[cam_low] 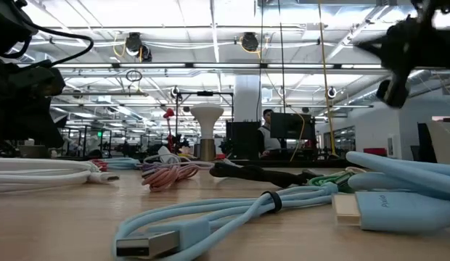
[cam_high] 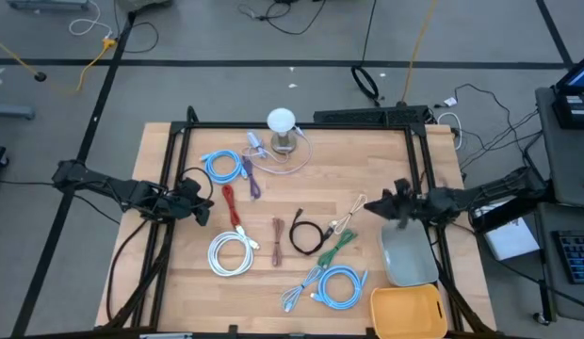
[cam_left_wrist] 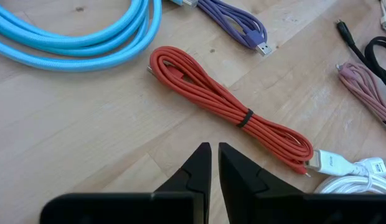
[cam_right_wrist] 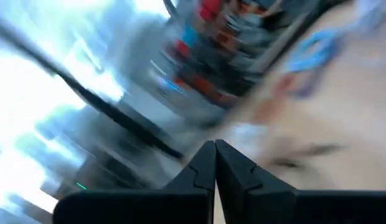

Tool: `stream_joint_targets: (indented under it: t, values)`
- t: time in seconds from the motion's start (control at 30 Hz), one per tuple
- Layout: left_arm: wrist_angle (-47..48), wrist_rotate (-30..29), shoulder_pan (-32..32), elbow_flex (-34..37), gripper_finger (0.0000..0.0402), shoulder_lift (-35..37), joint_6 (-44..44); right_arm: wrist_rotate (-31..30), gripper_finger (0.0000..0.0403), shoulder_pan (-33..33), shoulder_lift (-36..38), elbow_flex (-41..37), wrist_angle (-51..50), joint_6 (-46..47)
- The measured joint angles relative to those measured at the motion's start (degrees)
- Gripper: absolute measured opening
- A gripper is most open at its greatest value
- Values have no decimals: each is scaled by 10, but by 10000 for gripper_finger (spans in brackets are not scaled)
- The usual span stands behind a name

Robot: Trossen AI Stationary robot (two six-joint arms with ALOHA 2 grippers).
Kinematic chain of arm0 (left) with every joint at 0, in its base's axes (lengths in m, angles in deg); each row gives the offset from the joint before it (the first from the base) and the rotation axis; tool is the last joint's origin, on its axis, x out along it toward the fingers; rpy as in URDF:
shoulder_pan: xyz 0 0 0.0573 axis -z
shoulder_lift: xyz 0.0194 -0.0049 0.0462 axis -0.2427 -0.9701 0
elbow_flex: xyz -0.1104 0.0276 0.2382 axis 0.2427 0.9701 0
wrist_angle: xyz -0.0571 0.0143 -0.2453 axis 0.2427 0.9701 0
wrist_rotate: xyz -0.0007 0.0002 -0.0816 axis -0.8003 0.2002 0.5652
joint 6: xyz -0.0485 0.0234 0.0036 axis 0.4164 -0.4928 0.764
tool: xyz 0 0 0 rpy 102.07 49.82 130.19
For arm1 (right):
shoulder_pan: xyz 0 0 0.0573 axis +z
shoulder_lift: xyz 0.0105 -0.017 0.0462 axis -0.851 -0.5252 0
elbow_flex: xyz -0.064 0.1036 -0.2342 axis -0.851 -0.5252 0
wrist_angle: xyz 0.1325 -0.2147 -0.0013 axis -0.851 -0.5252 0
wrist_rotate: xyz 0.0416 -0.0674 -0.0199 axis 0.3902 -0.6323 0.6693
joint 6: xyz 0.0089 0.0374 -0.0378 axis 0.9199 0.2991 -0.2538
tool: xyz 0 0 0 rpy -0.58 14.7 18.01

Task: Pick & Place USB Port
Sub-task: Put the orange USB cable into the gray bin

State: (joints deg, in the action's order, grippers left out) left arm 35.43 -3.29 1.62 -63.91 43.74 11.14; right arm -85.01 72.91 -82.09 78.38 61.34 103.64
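Note:
Several coiled USB cables lie on the wooden table: a red one [cam_high: 233,204] [cam_left_wrist: 230,109], a white one [cam_high: 232,253], a black one [cam_high: 305,234], a pink one [cam_high: 277,241], a purple one [cam_high: 249,175], a green one [cam_high: 335,249] and light blue ones [cam_high: 220,166] [cam_high: 340,285]. My left gripper [cam_high: 205,203] [cam_left_wrist: 214,152] is shut and empty at the table's left, just beside the red cable. My right gripper [cam_high: 375,204] [cam_right_wrist: 215,149] is shut and empty above the table's right side, over a grey tray [cam_high: 406,254].
A yellow bin [cam_high: 408,312] stands at the near right corner, next to the grey tray. A white round lamp-like object [cam_high: 282,130] stands at the far middle. A black frame [cam_high: 301,125] runs along the table's edges. A person stands in the room beyond [cam_low: 266,117].

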Motion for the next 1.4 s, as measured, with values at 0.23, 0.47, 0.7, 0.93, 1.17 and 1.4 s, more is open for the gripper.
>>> stream_joint_targets:
  t: [0.23, 0.47, 0.7, 0.93, 1.17, 1.4]
  values:
    - [0, 0, 0, 0, 33, 0, 0, 23, 0, 0, -49, 38, 366, -9]
    - [-1, 0, 0, 0, 33, 0, 0, 150, 0, 0, -81, 199, 332, -218]
    - [-3, 0, 0, 0, 33, 0, 0, 148, 0, 0, -110, 355, 16, -463]
    - [-39, -31, -2, -1, 33, 0, 26, -138, 0, 0, -162, 374, -25, -564]
    - [-287, -163, -36, 2, 33, 0, 130, -269, 3, 0, -217, 363, -4, -551]
    - [-763, -99, -112, -8, 33, 0, -49, -284, 4, -20, -263, 363, 48, -547]
